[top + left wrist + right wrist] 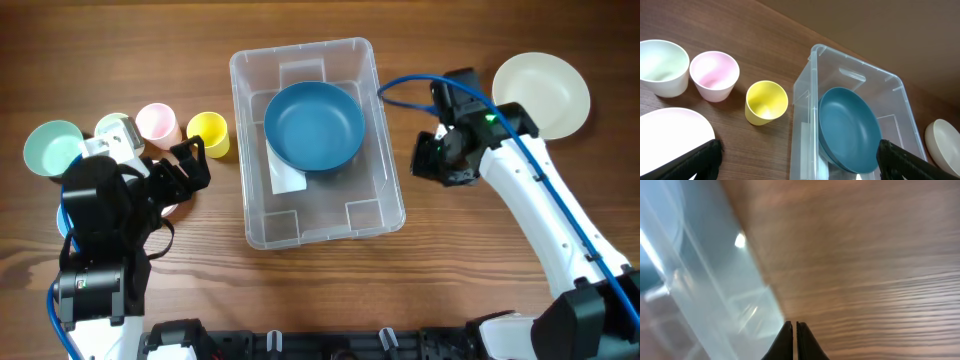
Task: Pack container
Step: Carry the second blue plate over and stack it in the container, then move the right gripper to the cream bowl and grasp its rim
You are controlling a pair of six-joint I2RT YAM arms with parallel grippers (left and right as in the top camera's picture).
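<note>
One blue bowl point(313, 125) sits inside the container point(372, 195), which lies at the middle of the table with its long sides running 12 to 6 o'clock. Everything else waits outside. A yellow cup point(208, 132), a pink cup point(157, 122) and a mint bowl point(52, 147) line up out toward 9 o'clock, and a cream bowl point(543, 92) stands well apart at 2 o'clock.

The right gripper point(794, 329) is pinched closed on nothing, low and just beside the container's 3 o'clock wall. The left gripper point(192, 165) is spread wide and empty, near the yellow cup.

By my reading the packing has barely begun, and the next piece has to be fetched. For the left arm, the yellow cup is the closest. One finger should drop inside the cup and the other outside its wall, approaching from the 6 o'clock side so the pink cup beside it is not nudged.

For the right arm, the jaws should part before it swings to the cream bowl. It should then pinch the rim at the near edge. Either load should be lifted well above the container's rim before crossing it. Nesting the cream bowl into the blue one would save floor room for the cups
</note>
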